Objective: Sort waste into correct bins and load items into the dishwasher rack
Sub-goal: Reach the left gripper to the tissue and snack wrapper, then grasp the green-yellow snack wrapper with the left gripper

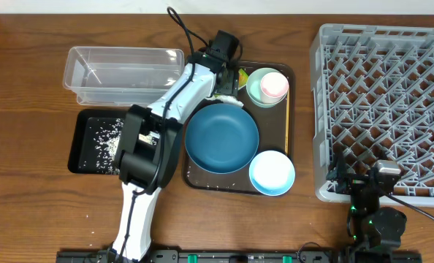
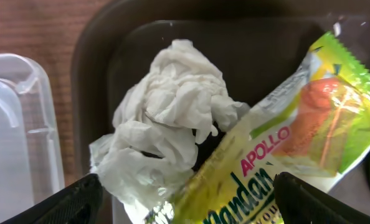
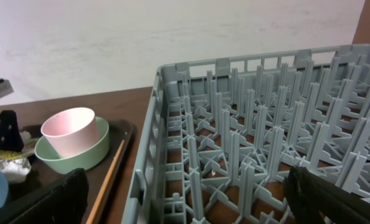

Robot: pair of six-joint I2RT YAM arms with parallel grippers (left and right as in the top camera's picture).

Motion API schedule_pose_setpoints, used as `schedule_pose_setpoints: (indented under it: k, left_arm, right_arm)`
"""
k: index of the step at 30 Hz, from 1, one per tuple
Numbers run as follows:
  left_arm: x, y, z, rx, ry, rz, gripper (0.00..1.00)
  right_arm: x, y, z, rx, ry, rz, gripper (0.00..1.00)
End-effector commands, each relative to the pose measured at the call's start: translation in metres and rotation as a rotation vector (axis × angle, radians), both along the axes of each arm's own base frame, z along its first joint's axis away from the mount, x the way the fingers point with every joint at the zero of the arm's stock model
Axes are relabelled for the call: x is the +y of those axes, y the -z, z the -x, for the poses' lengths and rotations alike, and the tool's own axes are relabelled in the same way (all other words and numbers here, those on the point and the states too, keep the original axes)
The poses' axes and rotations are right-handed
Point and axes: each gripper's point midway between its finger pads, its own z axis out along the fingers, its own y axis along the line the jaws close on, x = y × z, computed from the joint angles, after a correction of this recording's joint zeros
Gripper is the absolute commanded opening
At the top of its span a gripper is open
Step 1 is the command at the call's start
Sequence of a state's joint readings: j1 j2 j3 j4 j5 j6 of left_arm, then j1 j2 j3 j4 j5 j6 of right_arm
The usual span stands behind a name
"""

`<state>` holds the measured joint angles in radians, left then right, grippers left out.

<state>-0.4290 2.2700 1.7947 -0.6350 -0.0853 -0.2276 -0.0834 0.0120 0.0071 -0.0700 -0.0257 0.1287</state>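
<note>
Brown serving tray (image 1: 224,187) sits mid-frame in the overhead view, with a strip of bare table (image 1: 27,219) between its right rim and the left wall of the grey dishwasher rack (image 1: 316,109). To its left, the clear tub (image 1: 122,50) lies just beside the tray's upper left corner. The black tray (image 1: 82,142) below the tub holds scattered rice grains (image 1: 107,137).

On the serving tray, the dark blue plate (image 1: 221,137) fills the centre. The light blue bowl (image 1: 272,173) touches the plate's lower right edge and overhangs the tray's bottom rim. The pink cup (image 1: 274,85) stands in the mint green bowl (image 1: 255,91) at the upper right. The wooden stick (image 1: 287,120) runs along the right rim.

The left gripper (image 2: 188,202) hangs over the tray's upper left corner with its jaws spread wide and nothing held. Between them lie the crumpled tissue (image 2: 172,118) and a yellow-green wrapper (image 2: 297,137), touching each other, with the tray's curved rim close behind.

The right gripper (image 3: 191,202) sits at the rack's lower edge, jaws wide and empty, facing the lattice. Open wood lies along the bottom and left of the frame.
</note>
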Motion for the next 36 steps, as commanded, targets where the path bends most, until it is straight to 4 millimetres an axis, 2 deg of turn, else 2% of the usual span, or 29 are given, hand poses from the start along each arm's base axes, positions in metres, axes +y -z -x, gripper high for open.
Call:
schedule_pose_setpoints:
  k: [1,4,13,21,26,36]
  left_arm:
    - [0.000,0.018,0.006,0.036,0.020,-0.024,0.87]
    - [-0.004,0.015,0.005,0.025,0.026,-0.019,0.82]
    - [-0.011,0.009,0.007,0.015,0.039,-0.015,0.38]
    - [-0.008,-0.021,0.008,-0.019,0.034,-0.012,0.14]
    - [-0.006,-0.047,0.012,-0.041,0.031,0.001,0.06]
    - [0.001,-0.101,0.027,-0.081,-0.035,0.054,0.06]
  right_arm:
    - [0.005,0.001,0.000,0.001,-0.018,0.007,0.99]
    - [0.005,0.001,0.000,0.001,-0.018,0.007,0.99]
    - [0.005,0.001,0.000,0.001,-0.018,0.007,0.99]
    - [0.005,0.001,0.000,0.001,-0.018,0.007,0.99]
    - [0.005,0.001,0.000,0.001,-0.018,0.007,0.99]
    - [0.005,0.001,0.000,0.001,-0.018,0.007,0.99]
